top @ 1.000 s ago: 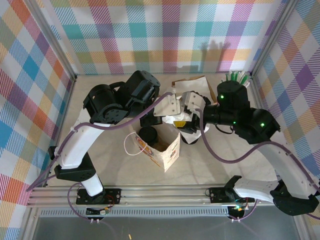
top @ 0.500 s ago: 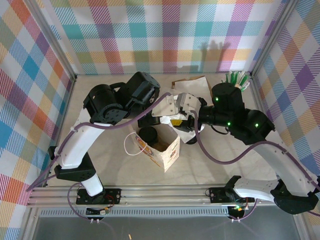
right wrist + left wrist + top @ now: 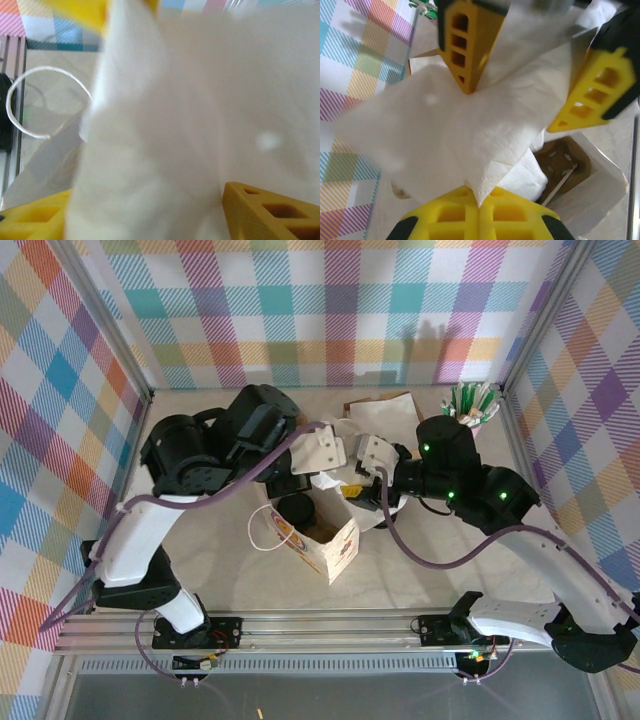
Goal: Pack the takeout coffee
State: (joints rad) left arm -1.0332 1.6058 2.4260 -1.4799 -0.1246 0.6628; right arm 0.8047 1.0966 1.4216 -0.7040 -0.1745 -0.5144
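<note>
Top view: we are seeing the takeout coffee (image 3: 295,508), black lid up, sitting inside the paper bag (image 3: 335,545) at centre frame. Left wrist: the left gripper (image 3: 479,212) is pinching a white napkin (image 3: 445,130) at bottom, the right gripper (image 3: 510,110) gaping above it. Right wrist: blurred napkin is hanging between spread fingers (image 3: 270,210).

a robot lab cell (plaid cloth walls (image 3: 330,310), aluminium rail frame (image 3: 330,625)).

White napkin (image 3: 445,125), yellow fingers (image 3: 451,216), black-lidded takeout coffee (image 3: 296,508), white bag (image 3: 338,546), pastel plaid walls (image 3: 330,310).
</note>
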